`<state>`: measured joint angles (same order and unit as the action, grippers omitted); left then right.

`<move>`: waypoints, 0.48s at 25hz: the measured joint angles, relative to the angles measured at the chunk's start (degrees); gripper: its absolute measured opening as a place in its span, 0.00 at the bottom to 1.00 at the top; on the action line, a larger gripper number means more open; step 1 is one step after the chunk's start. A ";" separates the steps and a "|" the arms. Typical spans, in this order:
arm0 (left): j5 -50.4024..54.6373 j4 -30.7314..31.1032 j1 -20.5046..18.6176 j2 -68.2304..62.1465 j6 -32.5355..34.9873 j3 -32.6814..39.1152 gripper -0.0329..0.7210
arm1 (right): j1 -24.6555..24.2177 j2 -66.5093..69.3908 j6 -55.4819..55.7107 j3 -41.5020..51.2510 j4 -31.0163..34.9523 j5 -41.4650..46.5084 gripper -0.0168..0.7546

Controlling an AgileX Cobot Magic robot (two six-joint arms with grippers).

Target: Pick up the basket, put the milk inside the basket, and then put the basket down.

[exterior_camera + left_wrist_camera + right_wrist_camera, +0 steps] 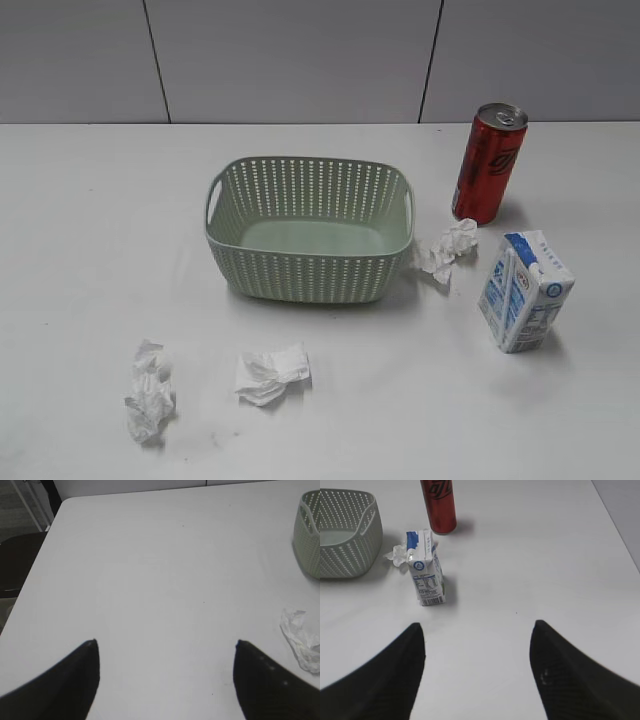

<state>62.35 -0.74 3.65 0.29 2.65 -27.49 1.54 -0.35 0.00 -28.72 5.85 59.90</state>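
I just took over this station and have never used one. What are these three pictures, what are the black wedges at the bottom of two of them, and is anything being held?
One picture looks at the table from outside; the other two come from cameras on the wrists of two robot arms. The black wedges are each arm's pincer: the left pincer and the right pincer, both spread open over bare table and holding nothing. On the white table stand an empty green basket, a red can and, nearer the camera, a milk carton. Three crumpled tissues lie around: one between basket and can, two in front of the basket.
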 joint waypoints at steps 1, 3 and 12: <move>0.00 0.00 0.00 0.00 0.00 0.00 0.87 | 0.00 0.00 0.00 0.00 0.00 0.00 0.67; 0.00 0.00 0.00 0.00 0.00 0.00 0.87 | 0.00 0.00 0.00 0.00 0.00 0.00 0.67; 0.00 0.23 0.00 0.00 0.00 0.00 0.84 | 0.00 0.00 0.00 0.00 0.00 0.00 0.67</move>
<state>62.35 -0.51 3.65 0.29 2.65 -27.49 1.54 -0.35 0.00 -28.72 5.85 59.90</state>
